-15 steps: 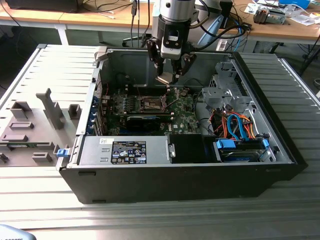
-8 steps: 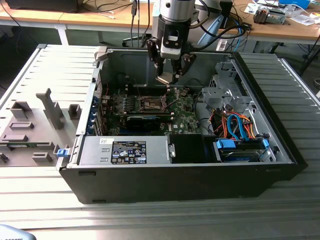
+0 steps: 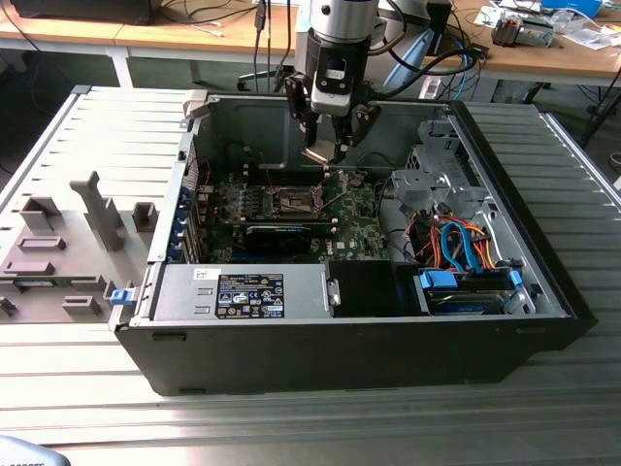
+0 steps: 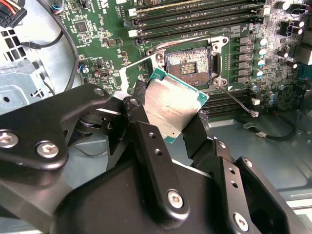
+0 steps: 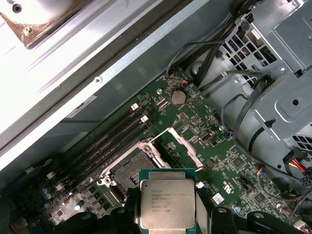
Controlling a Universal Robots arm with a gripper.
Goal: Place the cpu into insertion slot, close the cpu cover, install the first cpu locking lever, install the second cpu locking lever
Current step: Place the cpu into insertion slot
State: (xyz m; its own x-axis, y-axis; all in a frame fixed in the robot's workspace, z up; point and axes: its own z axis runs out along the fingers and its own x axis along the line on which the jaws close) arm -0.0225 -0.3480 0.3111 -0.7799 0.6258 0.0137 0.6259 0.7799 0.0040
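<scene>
— Starting from our side, what sits in the computer case (image 3: 320, 364)?

— Nearest us is one grey labelled box (image 3: 243, 291), with a bundle of blue and orange cables (image 3: 456, 248) to the exterior view's right. Behind those lies the green board (image 3: 354, 228).

— And the socket?

— There is one insertion slot (image 3: 296, 201) in the middle of the board, and its dark centre is bare. Its one cpu cover (image 5: 183, 146) is swung up and away in the first wrist view. I'd say that's so nothing blocks the way down. I can make out one thin wire lever (image 4: 239, 100) beside the socket in the second wrist view; a second one I can't pick out.

— What is the arm doing?

— There is one gripper (image 3: 325, 146), and its two fingers (image 4: 141, 126) are clamped on the one cpu (image 4: 171, 105). They pinch it by opposite edges, which probably leaves the underside free to meet the contacts. It hangs above the slot, close to it but clearly apart, and it isn't seated.

— And farther back?

— The case's rear wall, then wooden desks (image 3: 194, 34).
</scene>
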